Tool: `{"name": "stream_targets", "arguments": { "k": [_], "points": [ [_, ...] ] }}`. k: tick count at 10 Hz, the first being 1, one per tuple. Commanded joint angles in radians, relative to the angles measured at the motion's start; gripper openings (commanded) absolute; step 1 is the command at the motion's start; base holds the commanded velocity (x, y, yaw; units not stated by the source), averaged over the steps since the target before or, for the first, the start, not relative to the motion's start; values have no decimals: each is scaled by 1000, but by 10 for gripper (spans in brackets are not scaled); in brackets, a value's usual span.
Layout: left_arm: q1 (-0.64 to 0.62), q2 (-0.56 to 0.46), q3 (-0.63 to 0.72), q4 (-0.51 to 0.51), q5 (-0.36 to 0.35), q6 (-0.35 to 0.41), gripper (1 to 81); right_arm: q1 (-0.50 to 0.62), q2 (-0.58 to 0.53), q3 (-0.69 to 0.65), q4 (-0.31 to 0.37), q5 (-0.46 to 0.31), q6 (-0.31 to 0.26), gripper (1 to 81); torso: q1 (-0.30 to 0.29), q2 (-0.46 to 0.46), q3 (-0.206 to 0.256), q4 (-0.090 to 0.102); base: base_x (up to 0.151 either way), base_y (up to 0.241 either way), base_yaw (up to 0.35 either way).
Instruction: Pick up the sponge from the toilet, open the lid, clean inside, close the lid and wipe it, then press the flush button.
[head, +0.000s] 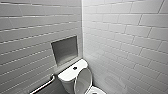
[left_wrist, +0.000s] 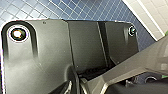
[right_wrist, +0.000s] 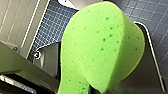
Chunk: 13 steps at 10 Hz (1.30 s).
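The white toilet (head: 71, 75) stands low in the head view, in the corner of two tiled walls. Its lid (head: 83, 81) is raised and leans back against the tank, and a part of the bowl rim (head: 96, 90) shows below it. The dark round flush button (head: 74, 67) sits in the middle of the tank top. The bright green sponge (right_wrist: 100, 50) looms large in the right wrist view, bent over and pinched at its base by my right gripper (right_wrist: 86, 86), which is shut on it. The left wrist view has nothing between the left gripper's jaws, which are shut.
A square grey niche (head: 65, 50) is set in the left wall above the tank. A metal grab bar (head: 43, 85) runs along that wall beside the toilet. White tiled walls close in on both sides. Blue tiled floor (left_wrist: 75, 10) lies under the arms.
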Motion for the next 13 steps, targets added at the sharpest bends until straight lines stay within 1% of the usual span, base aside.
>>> {"name": "stream_targets", "arguments": {
  "k": [1,2,4,5,6,8,10,11,12,13],
  "points": [
    [-38,-6,13,2,47,9,811,9,-6,-12,-18,-38,0,10,-61,95,-5,1,0,0,0],
    [-33,-4,12,2,47,9,811,9,3,-27,-18,-38,3,10,-79,121,21,-2,0,0,0],
    [-30,8,-14,0,47,9,811,12,37,-79,-15,-38,8,10,-116,177,37,-3,0,0,0],
    [-25,23,-45,2,45,11,811,14,54,-106,-15,-41,8,10,-140,214,40,-3,0,0,0],
    [-22,45,-87,2,43,12,811,15,69,-132,-18,-62,5,10,-165,252,41,-3,0,0,0],
    [-18,68,-134,0,17,12,811,14,77,-143,-21,-81,-1,10,-212,325,41,-3,0,0,0],
    [-18,68,-134,0,16,14,811,14,78,-138,-21,-81,-3,10,-260,400,118,-3,0,0,0],
    [-13,68,-136,2,16,14,811,14,80,-138,-21,-81,-3,10,-277,428,124,-3,0,0,0],
    [-13,66,-136,0,16,14,811,15,81,-138,-22,-81,-3,10,-298,460,115,-3,0,0,0],
    [-11,66,-139,-11,16,12,811,15,83,-138,-21,-81,-3,10,-256,394,89,-3,0,0,0]
  ]
}}
